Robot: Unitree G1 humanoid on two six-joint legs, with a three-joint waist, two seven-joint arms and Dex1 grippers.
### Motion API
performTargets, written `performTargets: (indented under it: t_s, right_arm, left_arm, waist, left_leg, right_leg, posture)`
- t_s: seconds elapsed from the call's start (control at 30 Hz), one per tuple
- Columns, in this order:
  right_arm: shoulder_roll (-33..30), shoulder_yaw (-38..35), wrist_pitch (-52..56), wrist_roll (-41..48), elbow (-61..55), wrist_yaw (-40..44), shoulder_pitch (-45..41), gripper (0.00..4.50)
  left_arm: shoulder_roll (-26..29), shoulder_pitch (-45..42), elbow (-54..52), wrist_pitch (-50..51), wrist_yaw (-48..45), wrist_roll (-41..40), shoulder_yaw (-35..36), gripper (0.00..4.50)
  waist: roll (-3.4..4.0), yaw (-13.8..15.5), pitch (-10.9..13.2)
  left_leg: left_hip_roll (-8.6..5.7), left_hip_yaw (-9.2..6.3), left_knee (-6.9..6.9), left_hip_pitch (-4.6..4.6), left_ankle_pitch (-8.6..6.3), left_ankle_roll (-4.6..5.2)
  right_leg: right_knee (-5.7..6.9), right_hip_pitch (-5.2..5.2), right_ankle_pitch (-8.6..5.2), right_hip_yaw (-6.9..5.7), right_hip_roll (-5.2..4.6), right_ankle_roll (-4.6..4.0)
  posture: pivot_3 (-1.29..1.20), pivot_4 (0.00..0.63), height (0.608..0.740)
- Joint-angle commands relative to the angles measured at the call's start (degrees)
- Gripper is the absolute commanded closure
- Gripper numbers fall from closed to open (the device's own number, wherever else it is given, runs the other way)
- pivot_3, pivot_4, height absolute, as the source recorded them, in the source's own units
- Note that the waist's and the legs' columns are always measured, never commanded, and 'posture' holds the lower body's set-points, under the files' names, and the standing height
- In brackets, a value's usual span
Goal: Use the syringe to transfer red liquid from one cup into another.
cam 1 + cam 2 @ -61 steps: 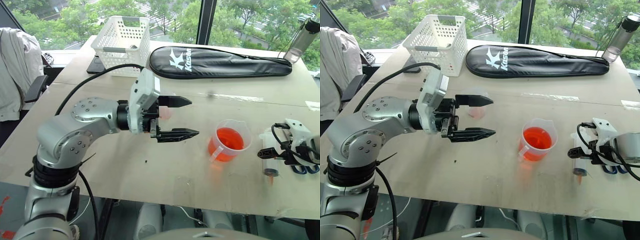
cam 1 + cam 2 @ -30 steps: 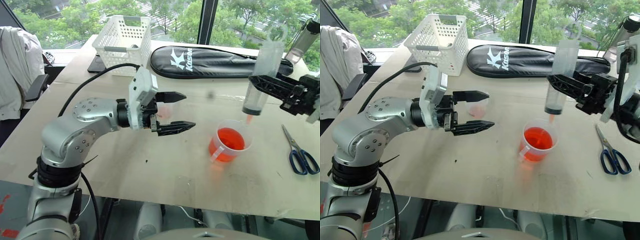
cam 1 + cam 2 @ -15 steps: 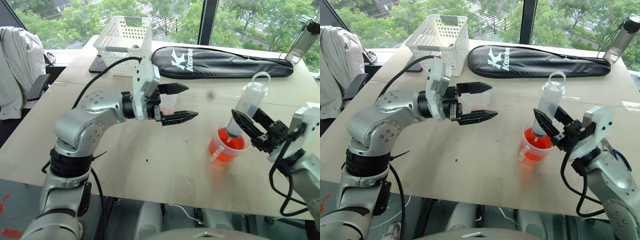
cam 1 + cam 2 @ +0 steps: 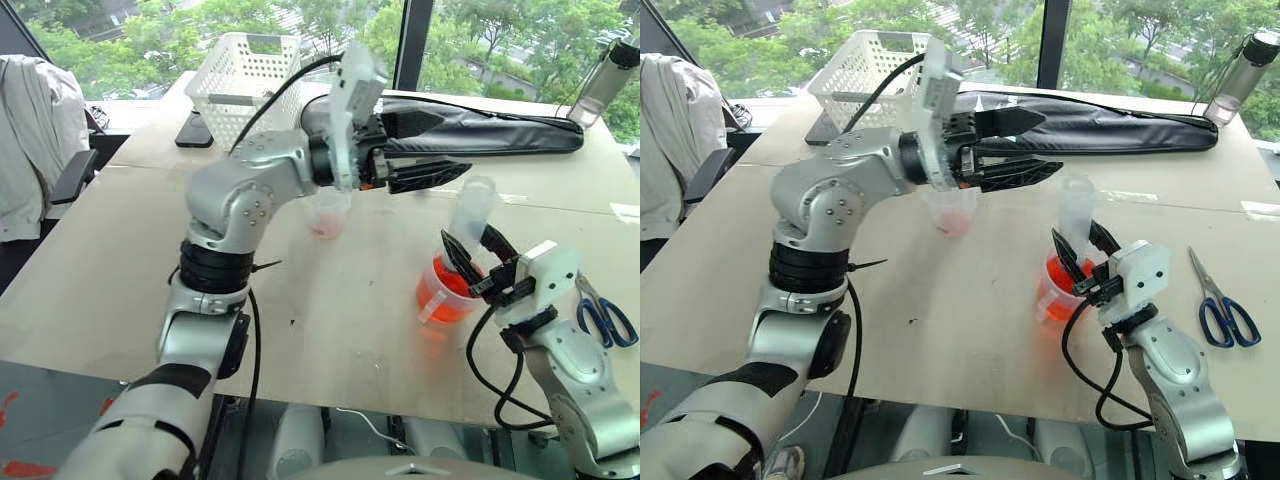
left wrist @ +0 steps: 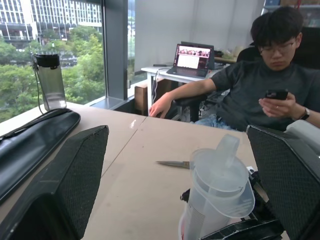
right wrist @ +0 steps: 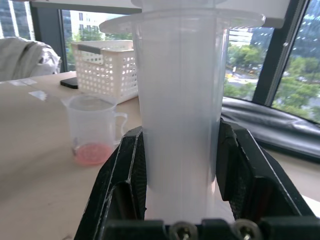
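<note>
Syringe, clear-barrelled, clamped upright between the two black fingers of the right gripper, its lower end lowered into the handled measuring cup of orange-red liquid at the right-centre of the table. The right wrist view shows the barrel pinched on both sides. The left gripper hangs level above the table with its fingers spread wide and nothing between them; in its wrist view the syringe's plunger ring lies just ahead.

Step in hand, as judged: drawing liquid, with the tip apparently in the cup; whether it is submerged cannot be told. The next move calls for the left gripper to take the plunger ring and pull it up while the right holds the barrel steady.

The small receiving cup, faintly pink at its base, stands beneath the left forearm, well apart from the measuring cup. Also on the table: blue-handled scissors, a white basket, a black zipped case, and a bottle. A seated person is beyond the table's end. The left arm overhangs the receiving cup and could obstruct delivery.
</note>
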Motion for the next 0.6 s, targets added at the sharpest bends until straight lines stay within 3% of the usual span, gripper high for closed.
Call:
performTargets:
  t_s: [0.03,0.33,0.6]
  right_arm:
    - [1.0,0.6,-1.2,-1.9,-1.8,-0.5,-1.0,3.04]
    - [4.3,0.2,-1.5,-3.4,-1.6,-1.1,-1.1,3.04]
    - [5.8,1.4,-0.3,-5.3,-2.5,-1.5,-1.9,3.04]
  left_arm:
    - [-0.9,-2.5,-0.3,-2.8,-0.7,1.8,-0.3,0.0]
    - [1.3,-0.4,-1.3,-7.7,-6.4,6.9,-3.3,0.0]
    - [0.5,-0.6,0.9,-10.4,-5.2,11.9,-5.0,0.0]
  waist:
    - [0.0,0.0,0.0]
    - [0.0,-0.2,0.0]
    - [0.0,-0.1,0.0]
  left_leg:
    - [0.0,0.0,0.0,0.0,0.0,0.0]
    - [0.0,0.05,0.04,0.03,0.0,0.0]
    - [0.0,0.04,0.05,0.03,0.0,0.0]
  right_leg:
    - [0.01,0.0,0.0,0.0,0.0,0.0]
    - [0.05,0.01,-0.01,0.05,-0.01,-0.03]
    - [0.08,0.0,0.0,0.04,-0.01,-0.02]
  posture:
    - [0.0,0.15,0.724]
    - [0.0,0.15,0.724]
    - [0.0,0.15,0.724]
